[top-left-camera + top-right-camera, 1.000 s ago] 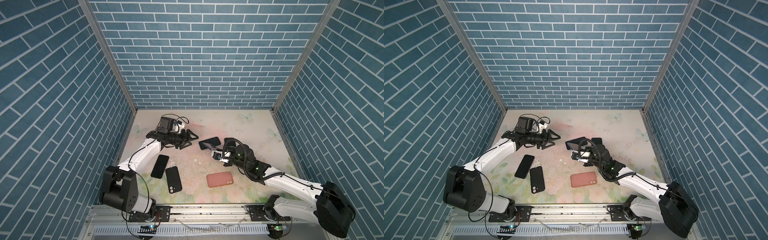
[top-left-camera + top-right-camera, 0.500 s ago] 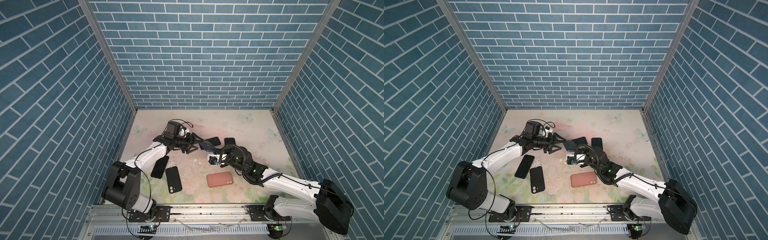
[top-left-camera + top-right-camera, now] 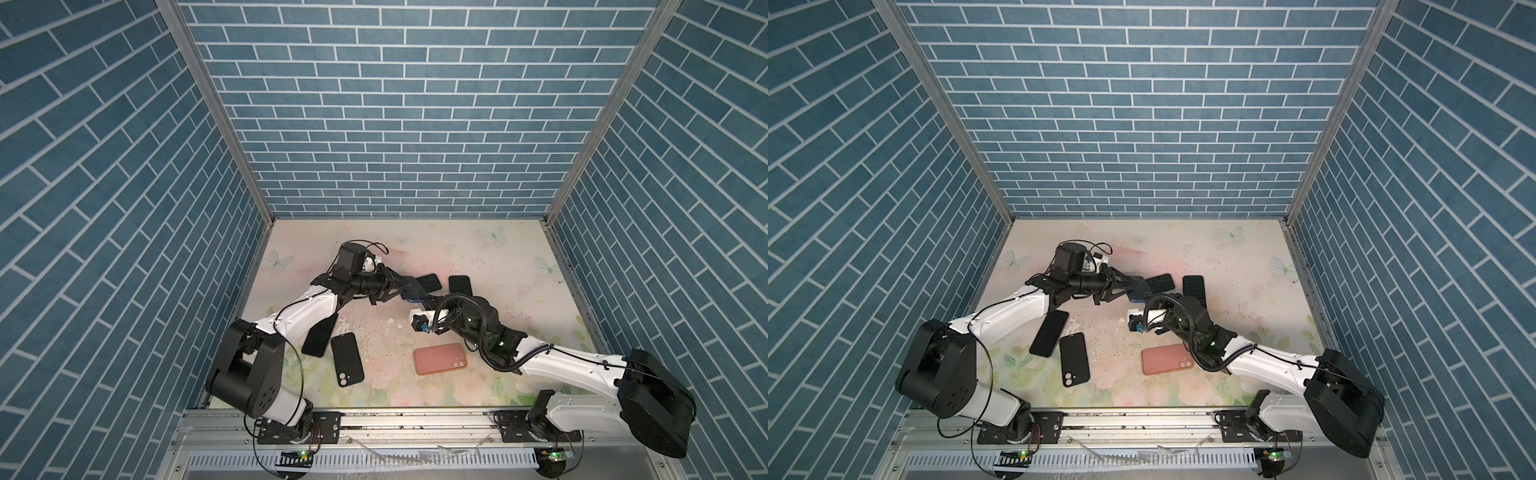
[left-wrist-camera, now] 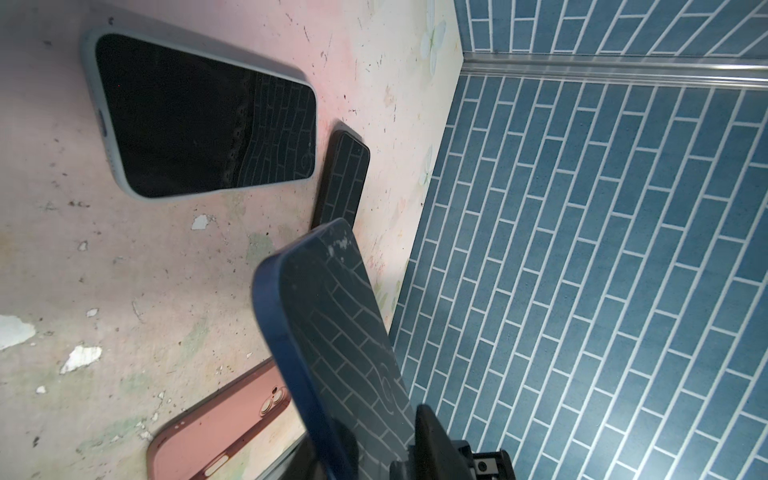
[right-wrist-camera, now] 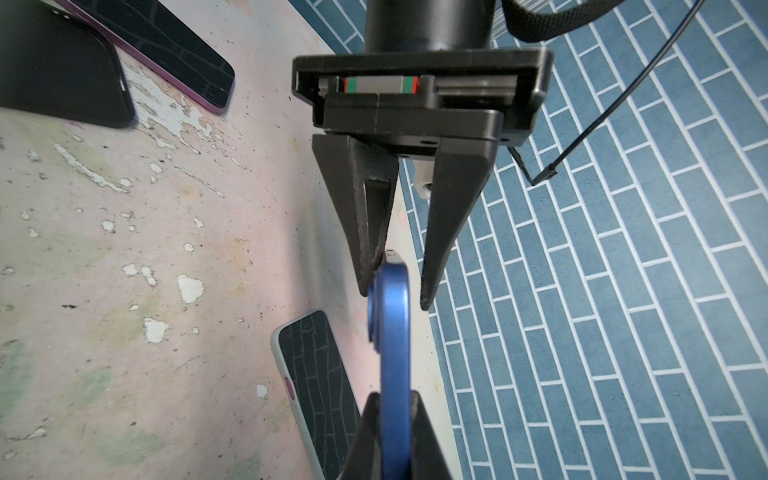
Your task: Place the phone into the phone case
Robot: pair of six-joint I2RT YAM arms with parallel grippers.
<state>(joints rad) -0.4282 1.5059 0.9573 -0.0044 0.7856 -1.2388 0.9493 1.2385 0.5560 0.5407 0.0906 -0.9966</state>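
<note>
Blue phone (image 5: 390, 353) held above the counter (image 5: 124, 332), clenched in my right end effector (image 5: 392, 401); my left end effector (image 5: 395, 291) straddles its free end, whether clamped I cannot tell. Insertion not begun; pink phone case (image 3: 440, 358) lies apart.

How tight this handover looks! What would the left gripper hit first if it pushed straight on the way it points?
The blue phone: in the right wrist view, the left gripper straddles its tip, one finger apparently touching. Right behind comes the right gripper, shut on the phone's other end.
</note>
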